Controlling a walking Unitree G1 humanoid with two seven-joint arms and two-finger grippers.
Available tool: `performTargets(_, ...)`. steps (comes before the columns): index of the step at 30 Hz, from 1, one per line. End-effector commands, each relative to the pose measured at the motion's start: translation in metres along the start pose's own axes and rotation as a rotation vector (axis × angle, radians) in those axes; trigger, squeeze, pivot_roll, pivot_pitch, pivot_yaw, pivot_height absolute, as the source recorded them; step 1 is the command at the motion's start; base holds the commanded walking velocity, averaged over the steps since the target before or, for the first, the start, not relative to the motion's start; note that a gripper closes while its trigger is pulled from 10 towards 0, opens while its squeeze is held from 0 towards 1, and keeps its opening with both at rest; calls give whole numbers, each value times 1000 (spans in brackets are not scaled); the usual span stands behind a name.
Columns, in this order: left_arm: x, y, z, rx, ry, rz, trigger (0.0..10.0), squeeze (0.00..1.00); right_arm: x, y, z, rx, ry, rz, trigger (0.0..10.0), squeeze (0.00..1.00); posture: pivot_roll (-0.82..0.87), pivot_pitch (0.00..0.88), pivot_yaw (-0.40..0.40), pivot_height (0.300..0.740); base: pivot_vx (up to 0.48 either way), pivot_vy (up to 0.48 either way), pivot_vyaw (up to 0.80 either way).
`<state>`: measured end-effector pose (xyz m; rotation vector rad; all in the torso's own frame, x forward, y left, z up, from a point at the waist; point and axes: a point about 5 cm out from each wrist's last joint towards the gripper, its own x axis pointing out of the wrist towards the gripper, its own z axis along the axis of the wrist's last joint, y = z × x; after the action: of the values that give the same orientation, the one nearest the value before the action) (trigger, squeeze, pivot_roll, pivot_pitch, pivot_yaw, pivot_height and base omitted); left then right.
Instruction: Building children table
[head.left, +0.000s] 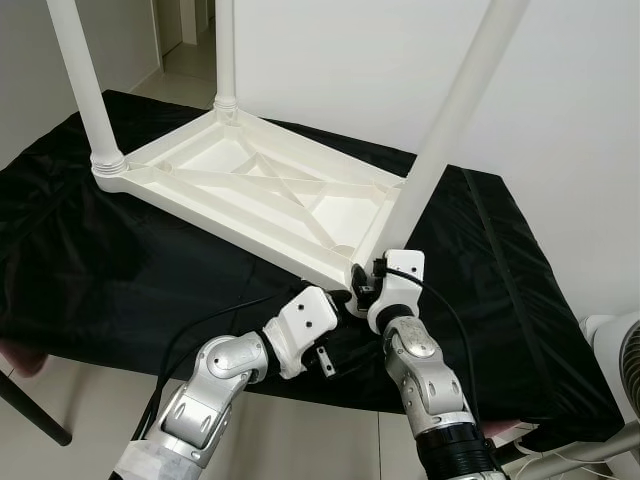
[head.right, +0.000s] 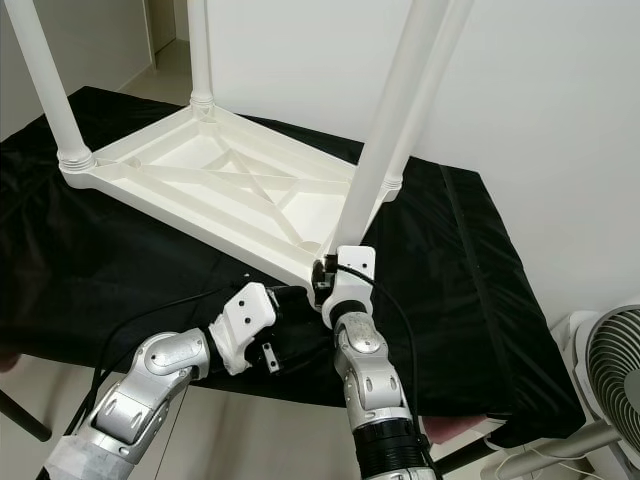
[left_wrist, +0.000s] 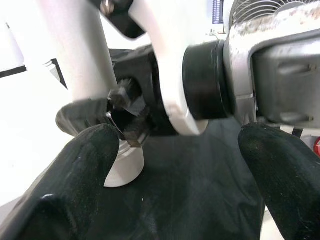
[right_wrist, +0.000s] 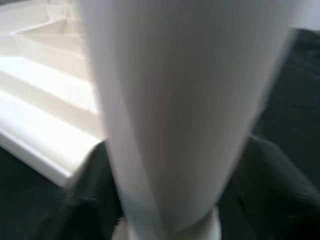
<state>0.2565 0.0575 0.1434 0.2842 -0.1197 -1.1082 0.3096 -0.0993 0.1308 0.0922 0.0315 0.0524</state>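
Observation:
A white children's table lies upside down on a black cloth. Its white legs stand upright at the far corners. At the near right corner rises another white leg, leaning a little to the right. My right gripper is shut on the base of this leg, just above the corner socket; the leg looms large in the right wrist view. My left gripper stands open just left of that corner, low over the cloth. Its fingers point at the leg base and at the right wrist, holding nothing.
The cloth-covered surface ends just in front of my arms, with pale floor below. A white fan stands on the floor at the right. A white wall runs behind the table, and a doorway opens at the back left.

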Motion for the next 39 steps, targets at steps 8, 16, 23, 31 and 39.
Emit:
performTargets(8,4,1,4,10,-15,26,10000,0,-7,-15,0,-17,-4,85,10000,1000,-53,0,-152,740,0,0,0)
performTargets(16,2,1,4,12,-8,18,10000,0,-4,-34,4,-88,-10,241,10000,0,-51,12,-146,740,0,0,0)
performTargets(23,0,0,3,17,2,7,10000,0,4,-40,10,-159,-9,423,10000,0,-34,8,-128,740,0,0,0)
performTargets(31,-2,5,7,36,3,7,10000,0,20,-51,20,-224,5,554,10000,0,-1,10,-121,740,0,0,0)
performTargets(39,-3,5,7,36,3,10,10000,0,26,-49,20,-235,25,648,10000,0,2,8,-124,740,0,0,0)
